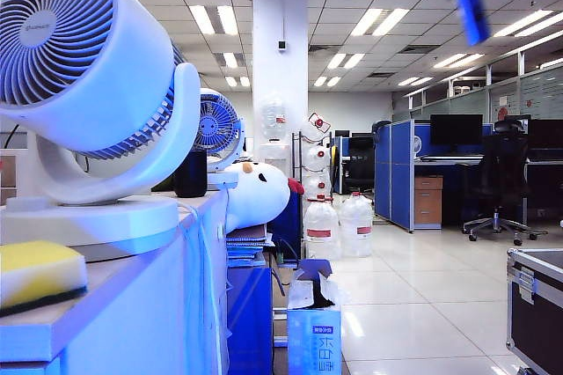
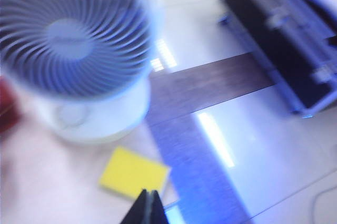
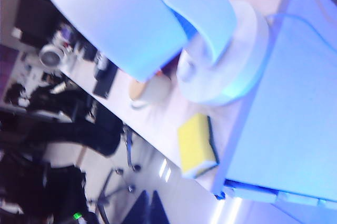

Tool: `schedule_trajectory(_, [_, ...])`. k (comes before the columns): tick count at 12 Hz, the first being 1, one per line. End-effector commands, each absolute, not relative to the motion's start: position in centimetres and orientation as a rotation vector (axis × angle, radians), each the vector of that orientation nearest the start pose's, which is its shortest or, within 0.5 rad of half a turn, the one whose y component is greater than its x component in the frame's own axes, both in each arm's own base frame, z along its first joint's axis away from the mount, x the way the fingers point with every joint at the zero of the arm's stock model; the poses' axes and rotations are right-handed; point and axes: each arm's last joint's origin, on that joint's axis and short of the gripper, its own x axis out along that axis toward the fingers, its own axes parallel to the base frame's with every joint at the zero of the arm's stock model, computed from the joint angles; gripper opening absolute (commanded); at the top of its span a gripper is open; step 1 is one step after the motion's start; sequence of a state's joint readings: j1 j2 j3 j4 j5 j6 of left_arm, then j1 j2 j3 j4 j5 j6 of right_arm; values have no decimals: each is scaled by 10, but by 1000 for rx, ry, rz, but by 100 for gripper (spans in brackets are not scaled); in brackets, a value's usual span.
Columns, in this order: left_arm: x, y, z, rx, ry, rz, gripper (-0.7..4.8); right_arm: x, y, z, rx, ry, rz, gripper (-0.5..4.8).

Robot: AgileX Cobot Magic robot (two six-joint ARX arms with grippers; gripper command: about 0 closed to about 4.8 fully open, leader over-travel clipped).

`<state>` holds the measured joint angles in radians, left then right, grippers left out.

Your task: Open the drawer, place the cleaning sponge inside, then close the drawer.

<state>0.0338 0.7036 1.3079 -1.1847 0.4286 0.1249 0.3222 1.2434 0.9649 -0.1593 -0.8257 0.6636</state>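
The cleaning sponge (image 2: 134,172) is lying on the table (image 2: 47,182) just beyond the left gripper (image 2: 148,208). Both the left gripper and the right gripper (image 3: 150,207) are hanging fully closed, holding nothing.

Cleaning sponge (image 1: 37,276) cut off by the exterior view's edge; left tool (image 2: 148,208) is hidden there by the large fan and right tool (image 3: 147,208) shows only motion-blurred fingertips.

A large white fan (image 1: 84,84) stands upright on the white cabinet top (image 1: 132,261), its round base (image 1: 88,221) near the front edge. Behind it sits a dark cylindrical cup (image 1: 190,172), then a second fan (image 1: 215,124). Water bottles (image 1: 339,225) stand on the floor beyond. A black case (image 1: 535,305) rests at the right.
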Motion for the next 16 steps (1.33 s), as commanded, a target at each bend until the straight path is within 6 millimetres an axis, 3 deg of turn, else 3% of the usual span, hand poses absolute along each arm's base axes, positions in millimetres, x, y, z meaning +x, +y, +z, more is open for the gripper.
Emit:
schedule_trajectory(1, [65,-9,412,5,546,-390,-5,251,122,296,601,807,1046,-5])
schedule_trajectory(4, [66,-8,411,22,546,-374,-5,264,140,268,607,930,1086,-6])
schedule_trajectory(5, [67,-7,412,37,543,-331,-5,272,144,239,698,1118,1009,-6])
schedule_trajectory(6, [67,-7,413,39,532,-329,-5,275,146,230,705,1157,997,-6])
schedule_trajectory(9, [69,-7,415,42,505,-333,-5,281,155,189,749,1255,1164,-5])
schedule_trajectory(13, [69,-7,416,43,499,-333,-5,287,159,162,779,1329,1194,-5])
schedule_trajectory(15, [70,-7,417,46,483,-332,-5,273,186,157,665,1337,1204,6])
schedule_trajectory(16, [70,-7,417,46,483,-332,-5,267,198,158,642,1334,1262,236])
